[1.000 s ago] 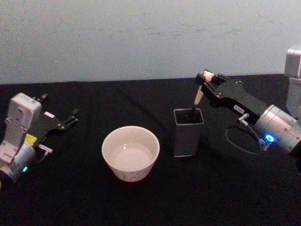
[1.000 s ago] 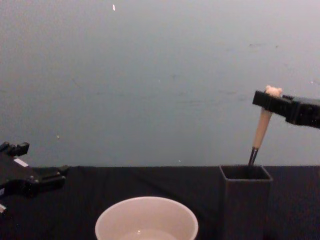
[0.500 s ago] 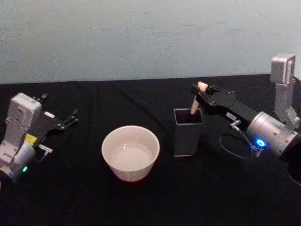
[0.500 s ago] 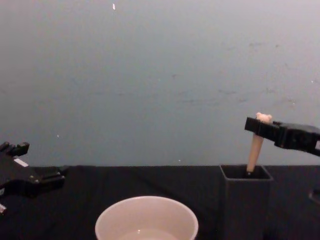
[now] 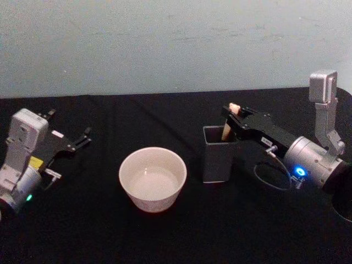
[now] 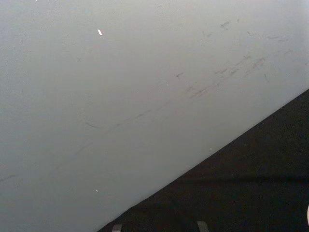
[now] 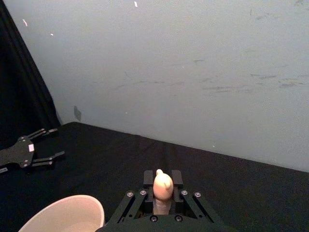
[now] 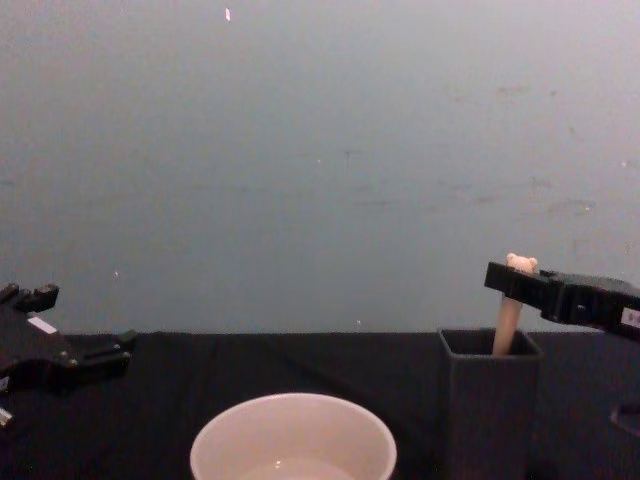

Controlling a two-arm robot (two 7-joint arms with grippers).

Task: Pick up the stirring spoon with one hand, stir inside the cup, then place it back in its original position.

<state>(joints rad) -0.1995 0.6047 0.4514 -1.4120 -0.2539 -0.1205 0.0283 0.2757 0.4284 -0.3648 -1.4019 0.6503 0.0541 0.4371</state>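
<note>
The stirring spoon (image 5: pixel 228 123) stands in the dark grey square holder (image 5: pixel 219 154), with just its cream handle and bear head (image 8: pixel 520 264) above the rim. My right gripper (image 5: pixel 233 113) is shut on the handle near its top, right above the holder (image 8: pixel 489 410). In the right wrist view the bear head (image 7: pixel 162 183) pokes up between the black fingers. The wide off-white cup (image 5: pixel 153 178) sits left of the holder, also seen low in the chest view as the cup (image 8: pixel 293 437). My left gripper (image 5: pixel 81 138) rests open at the table's left, away from both.
A black cloth covers the table (image 5: pixel 165 115), with a pale wall behind. A loose black cable (image 5: pixel 269 170) hangs by the right arm near the holder. In the right wrist view the left gripper (image 7: pixel 34 153) lies far off beyond the cup rim (image 7: pixel 67 214).
My right gripper has come down with the spoon, sinking it deeper into the holder until only the handle's top shows. The left arm has stayed still.
</note>
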